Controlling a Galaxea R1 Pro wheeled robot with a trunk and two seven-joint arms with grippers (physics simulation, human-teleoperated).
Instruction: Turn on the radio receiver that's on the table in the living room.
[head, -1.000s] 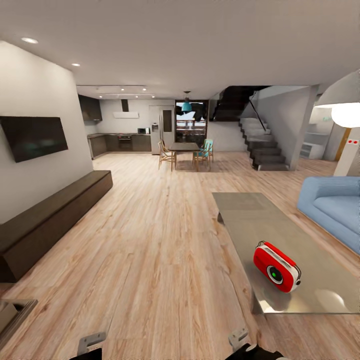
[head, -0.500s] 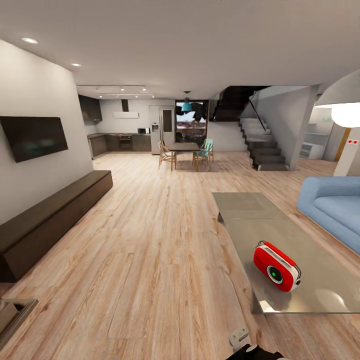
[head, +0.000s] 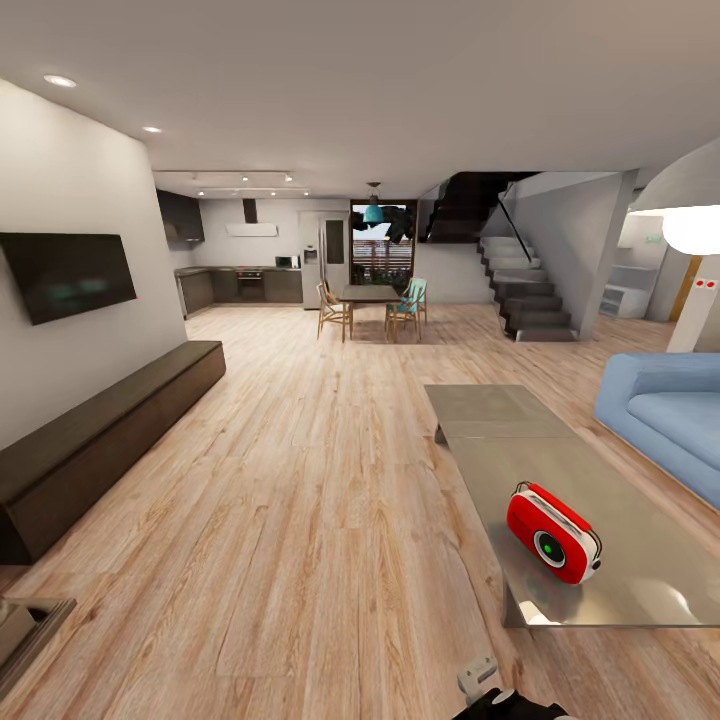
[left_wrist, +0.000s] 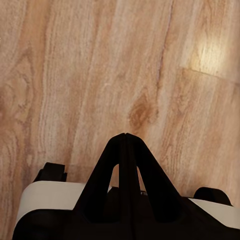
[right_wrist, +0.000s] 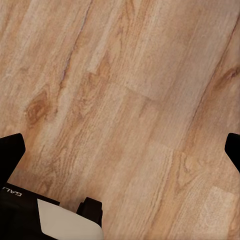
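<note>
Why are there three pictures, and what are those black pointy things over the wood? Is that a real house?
It is a computer-made house, not a real one. A robot on wheels with two arms is standing still in it, and each picture comes from one of its cameras.

The big picture is from its head. It sees a red radio receiver standing on a shiny grey table, with a blue sofa beside it.

The other two cameras sit on its arms, looking down at the wooden floor. The black pointy shape is the left pincer, its two fingers pressed together, shut and holding nothing. The right pincer is spread wide open, so you only see a black fingertip at each edge. It holds nothing too.

The robot has not reached the radio yet.
</note>
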